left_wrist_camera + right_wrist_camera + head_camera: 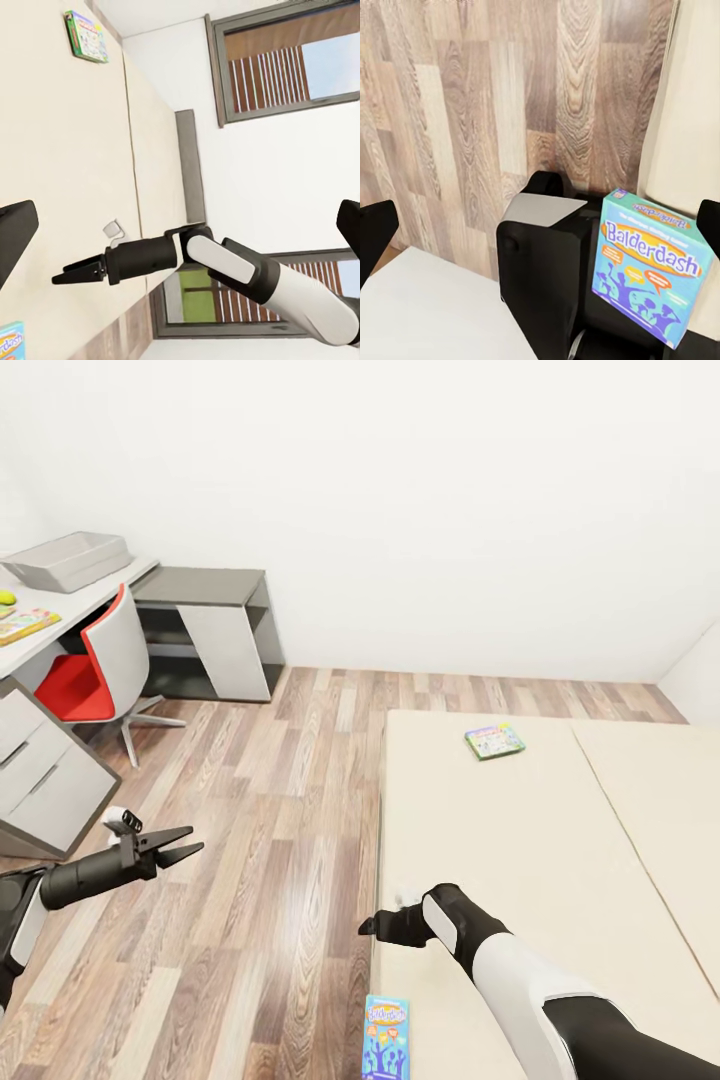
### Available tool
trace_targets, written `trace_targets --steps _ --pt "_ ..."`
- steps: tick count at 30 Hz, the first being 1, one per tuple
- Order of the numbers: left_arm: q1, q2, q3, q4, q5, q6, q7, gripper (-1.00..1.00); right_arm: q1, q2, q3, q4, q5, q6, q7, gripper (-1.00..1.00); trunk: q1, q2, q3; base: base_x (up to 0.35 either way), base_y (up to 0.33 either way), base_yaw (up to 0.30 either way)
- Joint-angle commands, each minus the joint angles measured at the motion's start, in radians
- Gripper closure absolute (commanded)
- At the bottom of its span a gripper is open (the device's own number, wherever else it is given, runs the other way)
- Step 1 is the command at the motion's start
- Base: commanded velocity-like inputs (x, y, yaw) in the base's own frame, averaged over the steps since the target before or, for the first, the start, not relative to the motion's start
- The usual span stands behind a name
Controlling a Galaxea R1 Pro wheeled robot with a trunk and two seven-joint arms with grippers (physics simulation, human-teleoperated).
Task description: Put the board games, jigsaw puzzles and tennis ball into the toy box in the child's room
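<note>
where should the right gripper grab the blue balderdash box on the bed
The blue Balderdash box lies flat at the bed's near-left edge, beside the floor. Probably best to pinch across its narrow width, along the long side edges, coming from above. Its flat pose leaves no exposed face to grip otherwise. The right gripper is open, above that edge, farther up the bed.

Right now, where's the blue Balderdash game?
In the head view the Balderdash game lies on the bed's near edge, just below the right gripper, beside the wood floor.

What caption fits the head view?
Two board games, blue box and green-bordered box, on the bed; both grippers empty.
</note>
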Motion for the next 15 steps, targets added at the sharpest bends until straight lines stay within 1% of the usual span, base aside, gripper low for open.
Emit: trace_targets --steps 1,15 --pt "0.000 0.000 0.000 0.002 0.000 0.010 -0.004 -1.00 0.000 0.000 0.001 -0.001 -0.005 0.005 -0.001 -1.00 0.001 -0.002 0.000 0.000 0.000 0.000" --pt "0.000 0.000 0.001 0.007 -0.001 0.010 -0.004 -1.00 -0.001 0.000 -0.001 -0.001 -0.005 0.003 -0.001 -1.00 0.001 -0.002 0.023 0.000 0.000 0.000"
